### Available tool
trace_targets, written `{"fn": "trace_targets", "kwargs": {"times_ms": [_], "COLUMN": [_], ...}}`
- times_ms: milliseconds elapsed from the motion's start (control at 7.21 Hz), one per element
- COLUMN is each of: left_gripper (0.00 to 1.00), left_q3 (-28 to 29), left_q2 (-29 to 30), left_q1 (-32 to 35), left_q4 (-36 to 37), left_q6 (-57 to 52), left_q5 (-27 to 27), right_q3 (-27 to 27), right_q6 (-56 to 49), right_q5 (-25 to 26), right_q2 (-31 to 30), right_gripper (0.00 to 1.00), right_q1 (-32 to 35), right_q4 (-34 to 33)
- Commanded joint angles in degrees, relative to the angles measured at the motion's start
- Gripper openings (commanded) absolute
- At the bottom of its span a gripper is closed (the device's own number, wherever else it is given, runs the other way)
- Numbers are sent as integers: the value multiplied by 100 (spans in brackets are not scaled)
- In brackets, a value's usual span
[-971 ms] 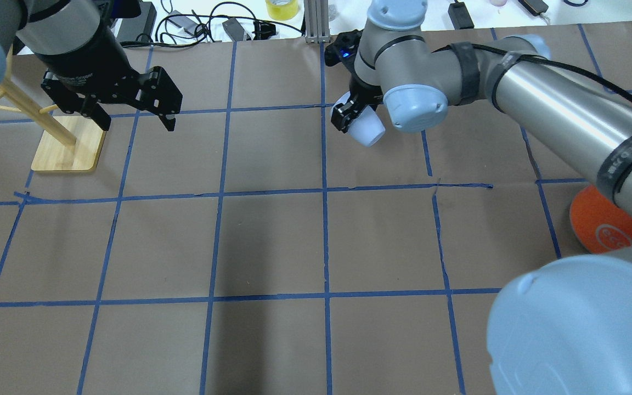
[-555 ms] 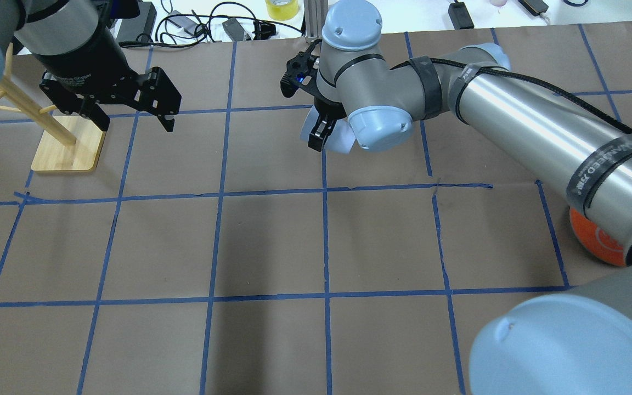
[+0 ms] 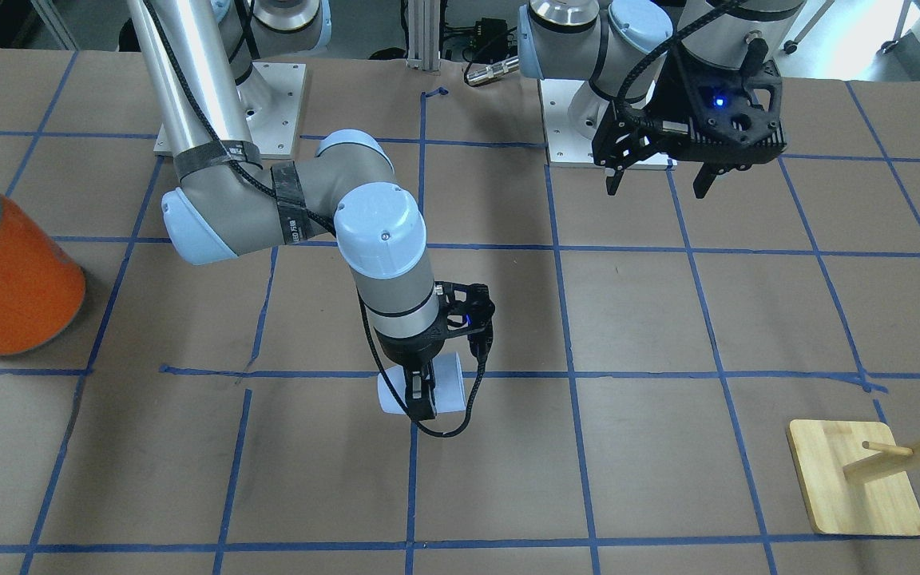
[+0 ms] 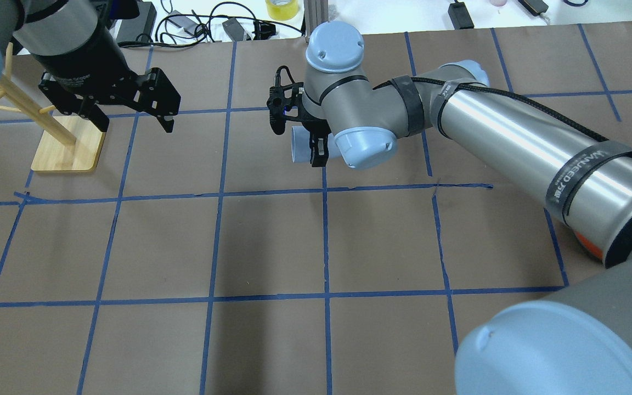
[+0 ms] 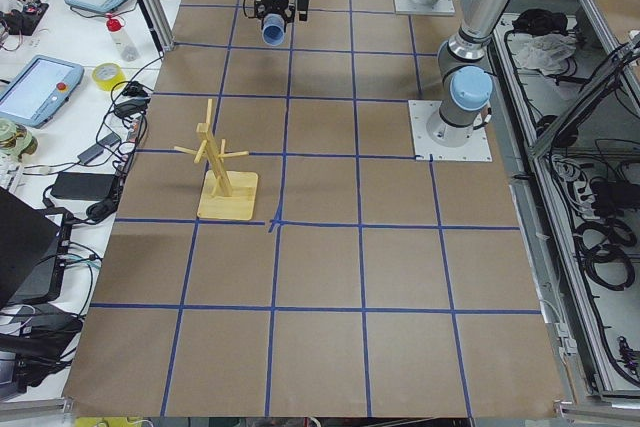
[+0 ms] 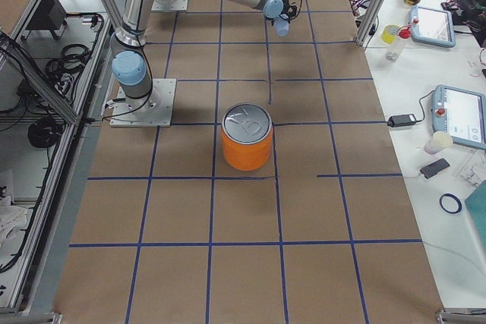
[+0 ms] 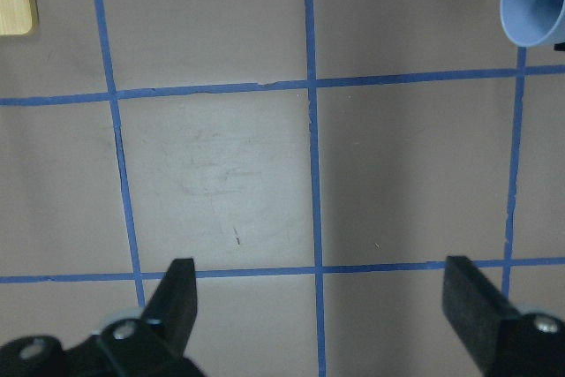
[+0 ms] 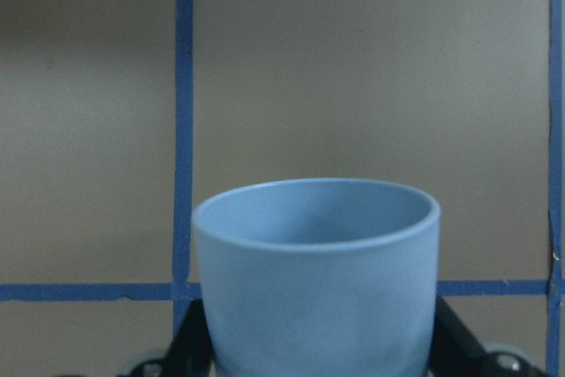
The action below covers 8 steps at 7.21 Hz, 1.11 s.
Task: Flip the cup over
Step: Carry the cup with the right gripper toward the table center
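The robot's right gripper (image 3: 420, 397) is clamped on the lavender-blue cup (image 4: 298, 144), one black finger on either side of its wall, and holds it on its side above the brown-papered table (image 4: 272, 241), near a crossing of the blue tape lines in the middle of the far half. The cup's open mouth faces the robot's left, so its darker blue inside shows in the left wrist view. The left gripper (image 4: 136, 125) hangs over the table with its fingers spread wide and nothing between them, well apart from the cup and from the wooden peg stand (image 4: 69, 148) that stands on its square base. A large orange can (image 3: 9, 279) with a silver top stands upright on the robot's right side of the table, well away from both grippers.
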<state>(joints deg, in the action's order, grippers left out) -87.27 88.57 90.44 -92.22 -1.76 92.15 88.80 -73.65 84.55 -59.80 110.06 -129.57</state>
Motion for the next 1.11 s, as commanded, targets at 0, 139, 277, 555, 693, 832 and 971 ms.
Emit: {"fn": "trace_targets", "kwargs": {"times_ms": [0,139,277,555,693,832,971], "left_gripper": [100,100,100,100,100,100,100], "left_q3": [0,0,0,0,0,0,0], "left_q2": [-6,-6,-6,-6,-6,-6,-6], "left_q1": [-9,0,-9,-9,-9,-9,0], "left_q4": [2,-7,2,2,2,2,2], "left_q6": [0,9,0,0,9,9,0], "left_q5": [-4,-4,-4,-4,-4,-4,-4], "right_q3": [94,42,58,76,85,94,102], "right_q6": [-272,-177,-167,-167,-167,-141,-132], "right_q5": [-9,-26,-26,-122,-123,-79,-1], "right_q2": [144,284,381,487,522,496,426], "right_gripper": [70,70,71,74,78,100,100], "right_q1": [129,208,244,253,253,245,244], "right_q4": [-164,-260,-305,-401,-402,-385,-297]}}
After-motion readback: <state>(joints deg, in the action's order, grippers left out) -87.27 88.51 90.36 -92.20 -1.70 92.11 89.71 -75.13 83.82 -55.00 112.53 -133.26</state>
